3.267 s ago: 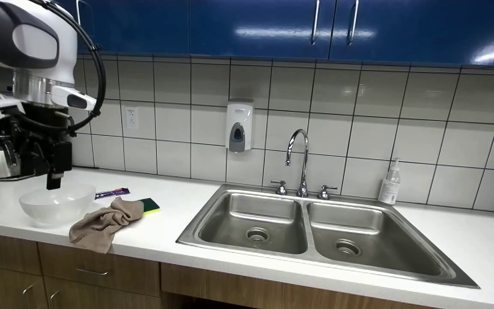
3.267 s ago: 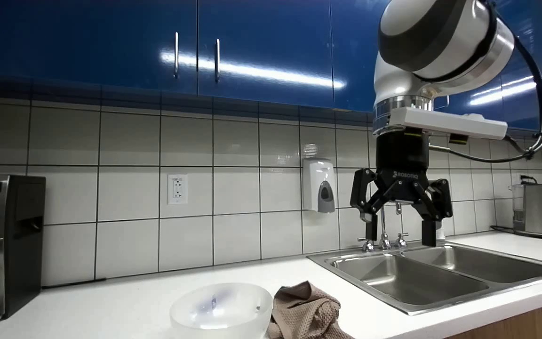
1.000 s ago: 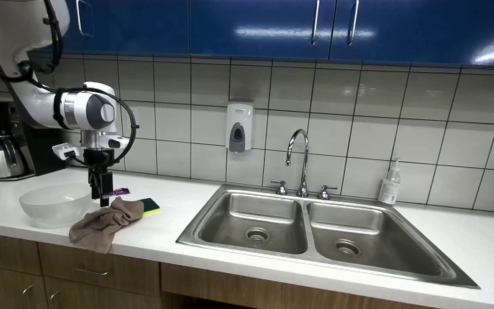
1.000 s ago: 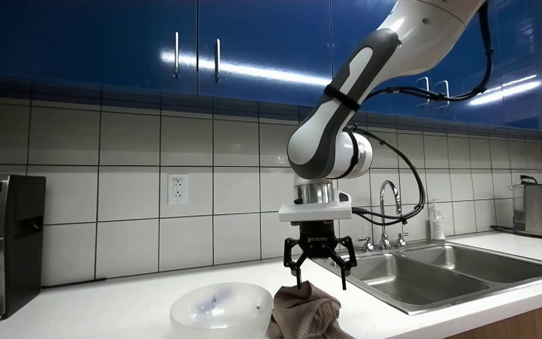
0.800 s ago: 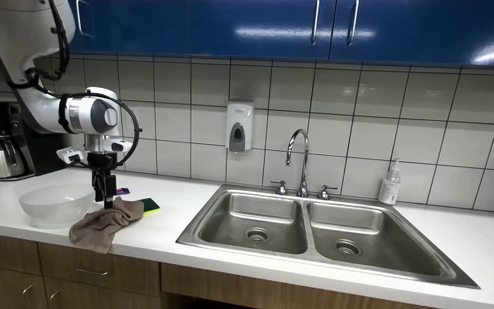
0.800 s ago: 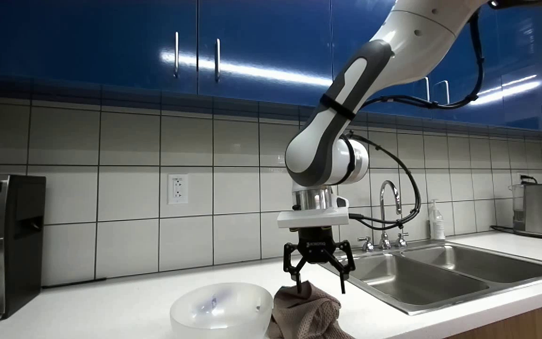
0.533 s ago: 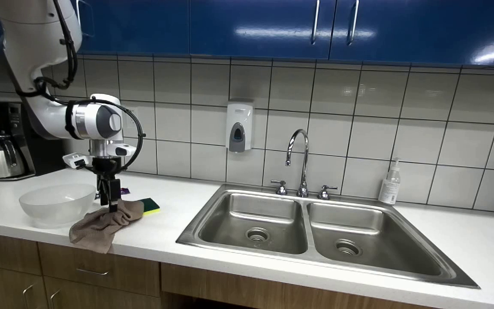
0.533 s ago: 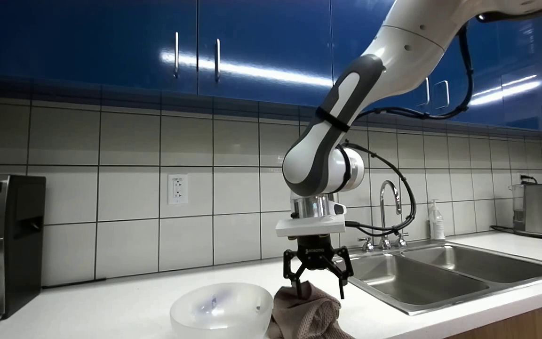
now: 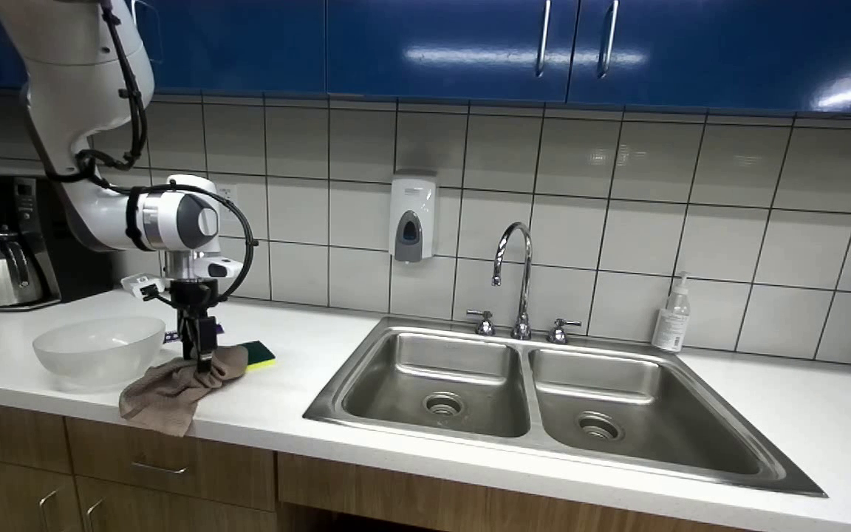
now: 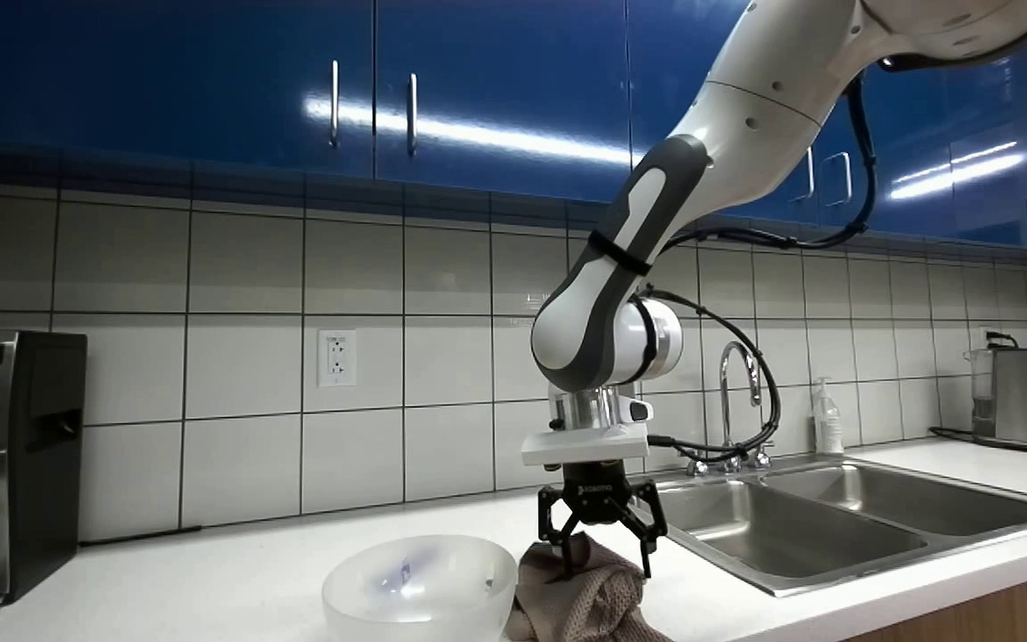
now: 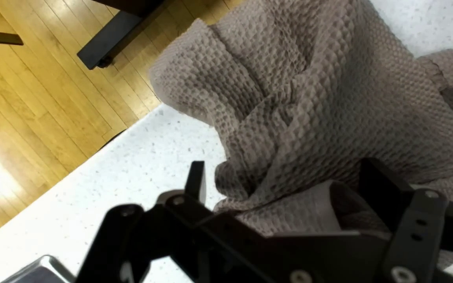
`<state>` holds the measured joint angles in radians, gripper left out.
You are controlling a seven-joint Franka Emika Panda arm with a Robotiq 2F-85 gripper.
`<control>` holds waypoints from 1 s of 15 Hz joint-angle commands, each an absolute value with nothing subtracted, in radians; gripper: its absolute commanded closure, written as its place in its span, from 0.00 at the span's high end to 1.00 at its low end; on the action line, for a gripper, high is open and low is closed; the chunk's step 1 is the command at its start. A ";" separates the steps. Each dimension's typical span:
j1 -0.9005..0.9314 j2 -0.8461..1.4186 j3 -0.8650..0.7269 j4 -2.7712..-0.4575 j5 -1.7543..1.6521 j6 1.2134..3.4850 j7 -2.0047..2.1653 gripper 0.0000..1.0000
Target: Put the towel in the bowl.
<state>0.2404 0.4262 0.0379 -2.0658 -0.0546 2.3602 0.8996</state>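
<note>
The brown waffle-textured towel (image 9: 163,399) lies crumpled on the counter, one end hanging over the front edge. It also shows in an exterior view (image 10: 589,606) and fills much of the wrist view (image 11: 328,102). The frosted bowl (image 9: 97,358) stands upright beside it, also visible in an exterior view (image 10: 415,629); it is not in the wrist view. My gripper (image 10: 607,569) points down over the towel. In the wrist view its fingers (image 11: 287,179) are wide apart, with towel folds between them; one finger is over bare counter, the other against or just above the towel.
A green and yellow sponge (image 9: 257,355) lies beside the towel. A purple packet (image 9: 171,337) is partly hidden behind my gripper. The double sink (image 9: 414,428) and faucet (image 9: 521,281) are along the counter. A coffee maker (image 9: 8,273) stands beyond the bowl.
My arm has swung from beside the bowl to above the towel and kept lowering, so the fingertips are now down at the towel's height. The towel and bowl have not moved.
</note>
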 commanded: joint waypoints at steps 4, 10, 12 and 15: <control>0.259 0.437 0.021 -2.060 -0.066 2.362 0.920 1.00; 0.255 0.416 0.039 -2.090 -0.036 2.377 0.897 1.00; 0.254 0.415 0.043 -2.094 -0.028 2.384 0.893 1.00; 0.250 0.416 0.046 -2.098 -0.018 2.400 0.886 1.00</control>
<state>0.2519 0.4365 0.0416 -2.0733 -0.0417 2.3725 0.8992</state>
